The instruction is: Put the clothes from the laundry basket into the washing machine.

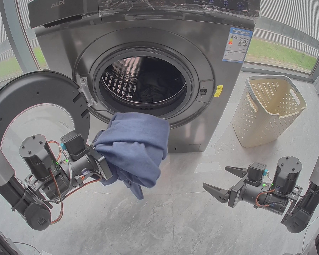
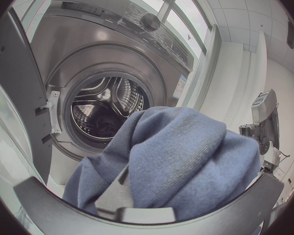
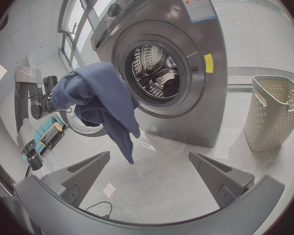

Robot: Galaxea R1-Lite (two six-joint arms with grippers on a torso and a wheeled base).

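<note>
A blue garment [image 1: 136, 147] hangs bunched from my left gripper [image 1: 108, 162], which is shut on it in front of and below the washing machine's open drum [image 1: 143, 80]. The cloth covers the fingers in the left wrist view, where the blue garment [image 2: 179, 160] sits before the drum opening [image 2: 104, 111]. Dark clothing lies inside the drum [image 3: 160, 77]. My right gripper [image 1: 221, 181] hovers open and empty over the floor at the right, its fingers [image 3: 88, 173] spread wide. The cream laundry basket [image 1: 269, 108] stands to the right of the machine and looks empty.
The machine's round door [image 1: 35, 107] is swung open to the left, close behind my left arm. Grey tiled floor [image 1: 173, 216] stretches in front of the machine. Windows run behind it.
</note>
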